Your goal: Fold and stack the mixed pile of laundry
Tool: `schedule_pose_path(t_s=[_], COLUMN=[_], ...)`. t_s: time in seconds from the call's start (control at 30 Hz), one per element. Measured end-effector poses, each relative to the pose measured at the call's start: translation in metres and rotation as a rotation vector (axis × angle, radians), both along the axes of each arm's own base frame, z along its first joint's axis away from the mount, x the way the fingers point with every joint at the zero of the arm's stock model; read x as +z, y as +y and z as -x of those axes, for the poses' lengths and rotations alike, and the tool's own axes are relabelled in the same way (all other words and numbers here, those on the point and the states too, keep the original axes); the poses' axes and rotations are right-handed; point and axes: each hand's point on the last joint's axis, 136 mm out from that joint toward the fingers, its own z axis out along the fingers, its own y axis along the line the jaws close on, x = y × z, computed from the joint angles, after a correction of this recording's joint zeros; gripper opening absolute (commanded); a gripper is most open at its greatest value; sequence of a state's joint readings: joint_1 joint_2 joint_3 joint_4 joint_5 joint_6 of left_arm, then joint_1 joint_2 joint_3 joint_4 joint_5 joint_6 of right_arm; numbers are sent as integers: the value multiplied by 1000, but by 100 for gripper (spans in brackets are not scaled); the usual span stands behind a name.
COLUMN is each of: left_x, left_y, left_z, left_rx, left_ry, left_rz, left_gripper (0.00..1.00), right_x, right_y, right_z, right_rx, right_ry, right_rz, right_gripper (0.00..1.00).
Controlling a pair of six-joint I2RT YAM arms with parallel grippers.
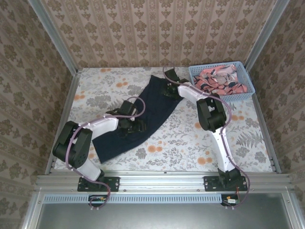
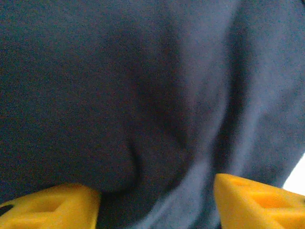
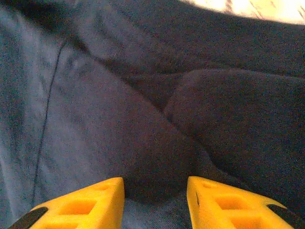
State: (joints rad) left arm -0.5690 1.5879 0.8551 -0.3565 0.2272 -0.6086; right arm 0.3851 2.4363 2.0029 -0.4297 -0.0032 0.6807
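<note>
Across the middle of the table (image 1: pixel 190 138) the dark navy T-shirt (image 1: pixel 153 109) lies on a slant, its near end close to the near left edge and its far end short of the back edge. The left fingers (image 2: pixel 47 205) stand wide apart, pressed into its middle cloth. The right fingers (image 3: pixel 228 200) stand narrower at its far end with a fold rising between them; whether they pinch it cannot be told. The pink patterned garment (image 1: pixel 220 78) sits in the light blue basket (image 1: pixel 228 97) at the far right corner. Bare table lies open right of the T-shirt and along the far left.
</note>
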Motion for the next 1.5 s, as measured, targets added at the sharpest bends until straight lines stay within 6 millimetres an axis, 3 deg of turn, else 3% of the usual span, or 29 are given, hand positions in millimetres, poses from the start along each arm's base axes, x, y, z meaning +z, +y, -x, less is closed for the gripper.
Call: schedule_pose_path(t_s=[0.1, 0.13, 0.17, 0.27, 0.4, 0.47, 0.57, 0.67, 0.8, 0.9, 0.97, 1.03, 1.3, 1.4, 1.5], left_x=[16, 23, 34, 73, 126, 136, 126, 97, 37, 5, 10, 11, 4, 5, 8], left_y=[-23, -27, -32, -39, -38, -39, -45, -55, -69, -73, -73, -69, -50, -46, -44], left_z=[10, 7, -1, -37, -105, -137, -176, -202, -214, -212, -216, -220, -227, -219, -210], left_rx=[8, 17, 30, 46, 62, 64, 52, 31, 13, 2, 3, 10, 50, 66, 89], left_ry=[42, 44, 34, -68, -257, -319, -341, -302, -190, -129, -143, -153, -154, -153, -145], left_rz=[82, 106, 133, 188, 226, 238, 261, 297, 320, 324, 332, 327, 324, 332, 345], left_gripper=[79, 84, 97, 100, 100, 91, 60, 42, 39, 39, 38, 38, 37, 41, 53], right_x=[8, 10, 14, 26, 47, 57, 60, 46, 17, -4, -12, -7, -1, 3, 4], right_y=[-2, -5, -9, -19, -36, -39, -38, -32, -27, -28, -30, -29, -3, 6, 6], right_z=[-12, -14, -15, -6, 36, 57, 82, 96, 102, 101, 95, 78, -36, -59, -60], right_rx=[20, 22, 29, 47, 50, 53, 55, 57, 45, 19, -5, -22, -40, -24, -6], right_ry=[-15, -15, -21, -22, 1, -1, 1, 25, 82, 122, 136, 113, 1, -32, -22], right_rz=[-16, -15, -11, 0, 2, -12, -42, -67, -79, -76, -81, -91, -137, -155, -152], right_gripper=[47, 48, 49, 49, 44, 43, 40, 38, 35, 34, 34, 33, 35, 38, 44])
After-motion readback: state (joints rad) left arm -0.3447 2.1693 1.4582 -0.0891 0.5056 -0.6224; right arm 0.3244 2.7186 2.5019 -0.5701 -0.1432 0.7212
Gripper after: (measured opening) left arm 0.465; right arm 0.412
